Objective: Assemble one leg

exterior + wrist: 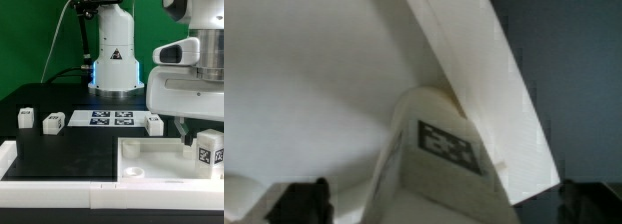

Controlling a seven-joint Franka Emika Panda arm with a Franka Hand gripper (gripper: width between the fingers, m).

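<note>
A leg [208,150], a white block with a black-and-white tag, stands at the exterior view's right edge, at the large white tray-like piece [150,143]. My gripper [190,133] hangs right above and beside it. In the wrist view the tagged leg [446,150] lies between my two dark fingers [304,202], with a gap on each side, so the gripper [441,208] is open around it. The white piece [313,90] fills the background there. Whether the leg sits in a socket is hidden.
Three more white legs lie on the black table: two at the exterior view's left [25,119] [52,122], one near the middle [153,123]. The marker board [110,119] lies between them. The arm's base [113,60] stands behind.
</note>
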